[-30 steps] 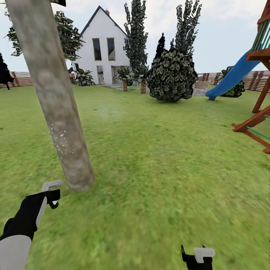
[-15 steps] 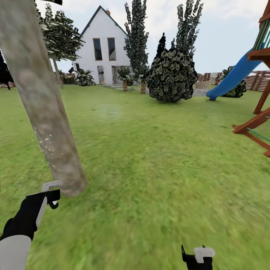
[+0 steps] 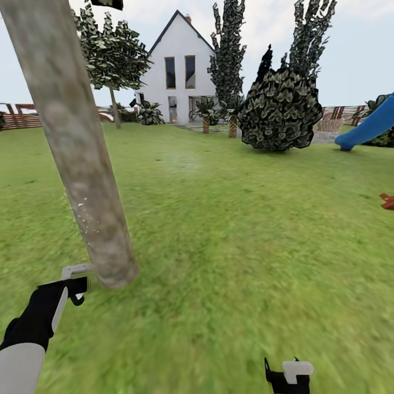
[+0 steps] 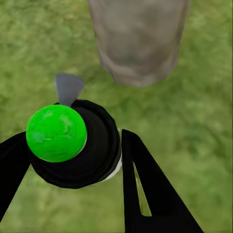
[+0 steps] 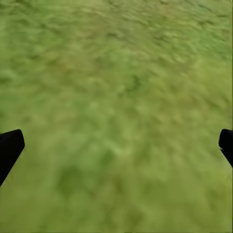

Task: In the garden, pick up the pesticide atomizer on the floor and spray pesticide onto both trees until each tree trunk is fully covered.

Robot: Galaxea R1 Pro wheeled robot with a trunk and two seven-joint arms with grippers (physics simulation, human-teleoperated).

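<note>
A thick, mottled grey-brown tree trunk [image 3: 82, 158] leans across the left of the head view, with pale specks on its lower bark. My left gripper [image 3: 74, 287] is shut on the pesticide atomizer [image 4: 56, 132], which has a black body and a green ball top. Its grey nozzle [image 4: 68, 87] points at the trunk's base [image 4: 138, 43], close by. A second tree [image 3: 112, 54] stands far off by the fence, left of the house. My right gripper [image 3: 287, 375] hangs low over the grass, open and holding nothing [image 5: 116, 145].
A white house [image 3: 183, 71] and a brown slat fence [image 3: 22, 116] close the back of the lawn. A round dark bush [image 3: 280, 112], narrow dark trees and small palms stand mid-distance. A blue slide [image 3: 369, 128] sits at the right edge. Open grass [image 3: 246, 246] spreads to the right.
The camera has swung left: house, bush and slide slid rightward in the picture, and the far tree now stands apart from the near trunk. Both arms hold their pose.
</note>
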